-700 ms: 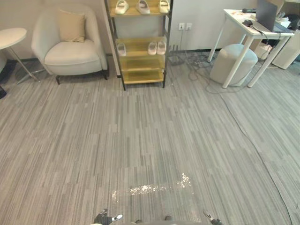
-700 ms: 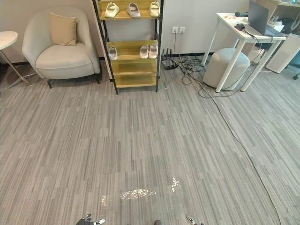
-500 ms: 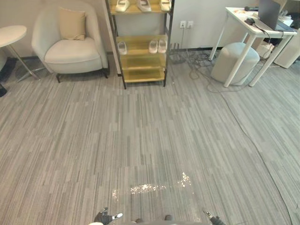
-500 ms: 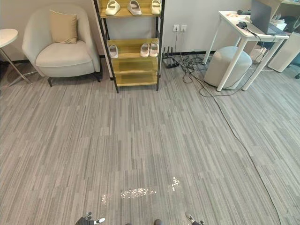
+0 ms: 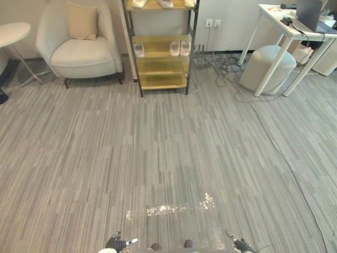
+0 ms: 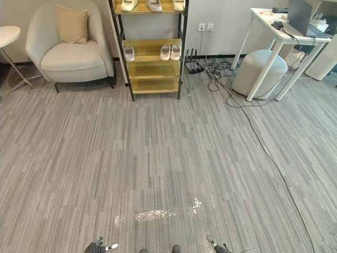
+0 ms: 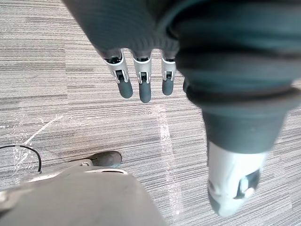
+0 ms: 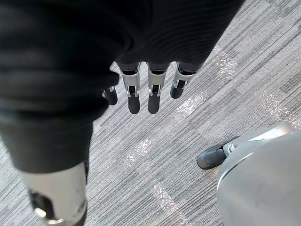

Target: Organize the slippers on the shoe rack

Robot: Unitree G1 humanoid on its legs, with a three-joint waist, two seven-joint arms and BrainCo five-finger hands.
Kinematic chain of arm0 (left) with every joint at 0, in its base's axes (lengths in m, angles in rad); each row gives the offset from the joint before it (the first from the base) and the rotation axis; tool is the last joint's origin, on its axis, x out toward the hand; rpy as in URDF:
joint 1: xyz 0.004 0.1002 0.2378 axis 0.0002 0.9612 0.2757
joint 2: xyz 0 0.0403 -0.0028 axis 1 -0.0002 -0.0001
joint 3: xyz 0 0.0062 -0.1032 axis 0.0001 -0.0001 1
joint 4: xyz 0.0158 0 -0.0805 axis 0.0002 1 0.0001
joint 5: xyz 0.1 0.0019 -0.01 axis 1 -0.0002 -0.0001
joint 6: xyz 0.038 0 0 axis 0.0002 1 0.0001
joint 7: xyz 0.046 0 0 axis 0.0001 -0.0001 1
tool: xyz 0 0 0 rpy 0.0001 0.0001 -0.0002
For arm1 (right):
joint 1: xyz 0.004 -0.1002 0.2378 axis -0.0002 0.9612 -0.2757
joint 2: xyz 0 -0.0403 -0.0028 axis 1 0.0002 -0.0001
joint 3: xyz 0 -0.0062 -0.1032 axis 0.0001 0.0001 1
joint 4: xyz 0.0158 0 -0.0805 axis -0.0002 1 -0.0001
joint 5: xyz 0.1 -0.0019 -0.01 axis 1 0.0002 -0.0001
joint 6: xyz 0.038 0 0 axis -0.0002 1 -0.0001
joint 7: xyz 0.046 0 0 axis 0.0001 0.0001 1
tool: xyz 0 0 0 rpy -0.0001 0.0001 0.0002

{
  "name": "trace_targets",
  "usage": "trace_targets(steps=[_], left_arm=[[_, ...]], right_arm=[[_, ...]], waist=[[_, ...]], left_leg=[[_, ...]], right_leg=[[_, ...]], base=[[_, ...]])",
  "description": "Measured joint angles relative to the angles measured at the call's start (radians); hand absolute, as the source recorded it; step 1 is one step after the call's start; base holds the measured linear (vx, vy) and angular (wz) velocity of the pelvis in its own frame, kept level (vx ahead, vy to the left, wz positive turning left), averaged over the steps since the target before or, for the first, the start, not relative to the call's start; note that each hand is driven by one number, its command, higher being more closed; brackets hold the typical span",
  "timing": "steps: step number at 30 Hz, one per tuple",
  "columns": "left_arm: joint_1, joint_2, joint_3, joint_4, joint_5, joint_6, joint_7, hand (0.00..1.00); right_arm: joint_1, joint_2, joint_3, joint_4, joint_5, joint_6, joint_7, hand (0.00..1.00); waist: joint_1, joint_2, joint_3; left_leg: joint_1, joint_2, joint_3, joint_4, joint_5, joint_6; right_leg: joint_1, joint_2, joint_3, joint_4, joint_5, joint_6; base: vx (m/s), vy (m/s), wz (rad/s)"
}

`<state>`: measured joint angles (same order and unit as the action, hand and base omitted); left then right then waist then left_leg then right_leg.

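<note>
Left eye view gives me the room from well back: the shoe rack (image 6: pixel 155 71) stands against the far wall, near the top middle of my picture, with a long stretch of grey striped floor (image 6: pixel 168 158) between it and me. The slippers are all on that rack. On its top shelf I can make out three pale slippers (image 6: pixel 154 5), cut off by the edge of the frame. On the shelf below, a single slipper (image 6: pixel 129 53) sits at the left end and a pair (image 6: pixel 165 51) sits side by side at the right end. The two lower shelves are bare wood.

To the left of the rack is a light armchair (image 6: pixel 73 52) with a tan cushion (image 6: pixel 73 25) propped against its back, and further left a round side table (image 6: pixel 8 36). To the right, a white desk (image 6: pixel 274 26) carries a laptop (image 6: pixel 300 10), a round pouf (image 6: pixel 259 72) stands under its near edge, and cables (image 6: pixel 221 79) trail over the floor between the rack and the pouf.

My left hand (image 7: pixel 142 80) hangs low at my side above the floor, its fingers straight, close in a row, the thumb apart, holding nothing. My right hand (image 8: pixel 153 92) hangs the same way on the other side, fingers straight and empty. Both hands are far from the rack.
</note>
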<state>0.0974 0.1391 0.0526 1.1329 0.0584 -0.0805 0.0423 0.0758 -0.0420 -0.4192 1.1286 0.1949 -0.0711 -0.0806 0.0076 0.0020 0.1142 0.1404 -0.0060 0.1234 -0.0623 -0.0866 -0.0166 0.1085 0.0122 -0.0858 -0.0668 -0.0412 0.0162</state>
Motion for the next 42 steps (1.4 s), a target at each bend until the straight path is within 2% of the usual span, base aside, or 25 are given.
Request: trace_targets(steps=[19,20,21,23,24,25,26,27,29,32,33,34,35,36,37,38,39,40,41,42], left_arm=[[-0.004,0.001,-0.002,0.001,-0.001,0.001,0.000,0.00],[-0.010,0.005,-0.002,0.000,-0.001,0.002,0.000,0.00],[-0.011,0.006,-0.001,0.000,-0.001,0.002,0.000,0.00],[-0.028,0.018,0.002,-0.004,-0.001,0.003,0.000,0.00],[-0.027,0.025,0.018,-0.020,-0.002,0.004,0.000,0.00],[-0.027,0.023,0.032,-0.028,-0.002,0.005,0.000,0.00],[-0.022,0.009,0.069,-0.049,-0.003,0.005,0.001,0.00],[-0.014,-0.009,0.094,-0.063,-0.006,0.005,0.004,0.00],[-0.011,-0.020,0.103,-0.068,-0.015,0.005,0.012,0.00],[-0.003,-0.028,0.115,-0.085,-0.022,0.004,0.015,0.00],[-0.006,-0.033,0.113,-0.081,-0.022,0.004,0.015,0.00],[-0.006,-0.033,0.113,-0.074,-0.023,0.004,0.014,0.00],[-0.005,-0.027,0.113,-0.069,-0.023,0.004,0.015,0.00],[-0.009,-0.015,0.113,-0.061,-0.022,0.004,0.014,0.00],[-0.010,-0.014,0.114,-0.061,-0.022,0.004,0.014,0.00],[-0.011,-0.014,0.114,-0.061,-0.022,0.005,0.014,0.00],[-0.011,-0.016,0.111,-0.061,-0.022,0.006,0.014,0.00],[-0.011,-0.015,0.107,-0.063,-0.022,0.006,0.015,0.00],[-0.016,-0.011,0.093,-0.064,-0.022,0.006,0.014,0.00],[-0.025,-0.003,0.074,-0.063,-0.021,0.007,0.014,0.00]], right_arm=[[0.001,-0.001,0.012,-0.006,0.000,0.001,0.002,0.00],[0.001,0.001,0.012,-0.006,0.001,0.001,0.002,0.00],[0.001,0.002,0.012,-0.006,0.001,0.000,0.003,0.00],[-0.001,0.001,0.026,-0.014,0.001,0.000,0.003,0.00],[0.002,0.007,0.033,-0.013,0.001,0.001,0.003,0.00],[0.003,0.008,0.033,-0.014,0.002,0.001,0.003,0.00],[0.006,0.008,0.033,-0.024,0.003,0.001,0.001,0.00],[0.014,0.006,0.035,-0.048,0.003,0.002,-0.003,0.00],[0.024,0.002,0.035,-0.064,0.004,0.002,-0.004,0.00],[0.023,0.004,0.037,-0.088,0.004,0.003,-0.007,0.00],[0.012,0.000,0.039,-0.087,0.004,0.002,-0.007,0.00],[0.007,-0.005,0.038,-0.071,0.003,0.002,-0.008,0.00],[0.005,0.002,0.040,-0.064,0.003,0.003,-0.008,0.00],[0.000,0.024,0.036,-0.052,0.001,0.003,-0.004,0.00],[0.000,0.031,0.032,-0.053,0.001,0.003,-0.004,0.00],[-0.001,0.042,0.022,-0.056,0.000,0.002,-0.003,0.00],[-0.001,0.041,0.022,-0.060,-0.001,0.002,0.000,0.00],[-0.001,0.040,0.023,-0.063,-0.001,0.002,0.000,0.00],[0.004,0.042,0.032,-0.090,-0.002,0.002,0.001,0.00],[0.001,0.043,0.035,-0.101,-0.002,0.000,0.002,0.00]], waist=[[-0.002,-0.002,0.001],[-0.003,-0.007,0.004],[-0.003,-0.009,0.005],[0.000,-0.028,0.031],[0.002,-0.047,0.044],[0.002,-0.049,0.048],[0.006,-0.040,0.061],[0.012,-0.024,0.066],[0.010,-0.009,0.068],[0.012,-0.002,0.064],[0.016,0.004,0.057],[0.028,0.006,0.052],[0.029,-0.005,0.043],[0.033,-0.027,0.025],[0.036,-0.031,0.022],[0.042,-0.034,0.022],[0.046,-0.034,0.022],[0.046,-0.033,0.021],[0.041,-0.032,0.021],[0.036,-0.035,0.025]], left_leg=[[-0.007,0.004,0.003,0.004,-0.001,-0.002],[-0.035,0.008,0.005,0.047,-0.020,-0.019],[-0.043,0.009,0.007,0.061,-0.026,-0.021],[-0.122,0.028,0.034,0.256,-0.096,-0.051],[-0.196,0.039,0.066,0.436,-0.107,-0.062],[-0.220,0.048,0.077,0.500,-0.107,-0.062],[-0.284,0.077,0.098,0.667,-0.109,-0.057],[-0.336,0.117,0.131,0.783,-0.135,-0.027],[-0.368,0.146,0.149,0.818,-0.167,-0.024],[-0.408,0.147,0.170,0.654,-0.171,-0.034],[-0.415,0.111,0.143,0.453,-0.112,-0.051],[-0.388,0.081,0.138,0.376,-0.024,-0.008],[-0.383,0.068,0.151,0.361,-0.030,-0.009],[-0.390,0.040,0.168,0.363,-0.057,0.011],[-0.389,0.034,0.175,0.365,-0.064,0.018],[-0.362,0.021,0.189,0.367,-0.085,0.033],[-0.317,0.012,0.200,0.359,-0.107,0.043],[-0.308,0.011,0.201,0.357,-0.111,0.044],[-0.270,0.012,0.201,0.357,-0.141,0.048],[-0.224,0.014,0.199,0.356,-0.168,0.051]], right_leg=[[-0.012,0.000,-0.009,0.013,-0.009,-0.001],[-0.037,-0.002,-0.010,0.056,-0.031,-0.002],[-0.043,-0.002,-0.010,0.066,-0.037,-0.004],[-0.081,-0.008,-0.004,0.153,-0.095,-0.015],[-0.088,-0.020,0.009,0.198,-0.134,-0.025],[-0.089,-0.023,0.013,0.213,-0.143,-0.025],[-0.088,-0.024,0.027,0.253,-0.169,-0.033],[-0.088,-0.020,0.039,0.287,-0.191,-0.039],[-0.081,-0.022,0.053,0.301,-0.208,-0.040],[-0.069,-0.046,0.074,0.284,-0.225,-0.020],[-0.074,-0.064,0.085,0.268,-0.235,0.004],[-0.072,-0.080,0.109,0.258,-0.244,0.027],[-0.070,-0.093,0.112,0.249,-0.246,0.032],[-0.069,-0.123,0.105,0.251,-0.243,0.061],[-0.074,-0.131,0.102,0.261,-0.246,0.066],[-0.086,-0.147,0.100,0.327,-0.249,0.073],[-0.126,-0.157,0.100,0.465,-0.252,0.093],[-0.140,-0.159,0.095,0.507,-0.247,0.107],[-0.231,-0.169,0.087,0.723,-0.208,0.170],[-0.304,-0.179,0.076,0.926,-0.186,0.186]], base=[[-0.02,-0.017,0.00],[-0.02,-0.044,-0.01],[-0.02,-0.038,0.03],[-0.06,-0.038,-0.02],[-0.07,-0.045,-0.11],[-0.02,-0.053,-0.23],[0.05,-0.028,-0.33],[0.08,-0.010,-0.32],[0.12,0.042,-0.22],[0.19,0.129,-0.18],[0.36,0.295,-0.32],[0.39,0.298,-0.33],[0.36,0.241,-0.22],[0.25,0.118,-0.04],[0.43,0.184,-0.09],[0.52,0.224,-0.25],[0.42,0.185,-0.24],[0.40,0.201,-0.20],[0.39,0.164,-0.05],[0.47,0.171,-0.02]])
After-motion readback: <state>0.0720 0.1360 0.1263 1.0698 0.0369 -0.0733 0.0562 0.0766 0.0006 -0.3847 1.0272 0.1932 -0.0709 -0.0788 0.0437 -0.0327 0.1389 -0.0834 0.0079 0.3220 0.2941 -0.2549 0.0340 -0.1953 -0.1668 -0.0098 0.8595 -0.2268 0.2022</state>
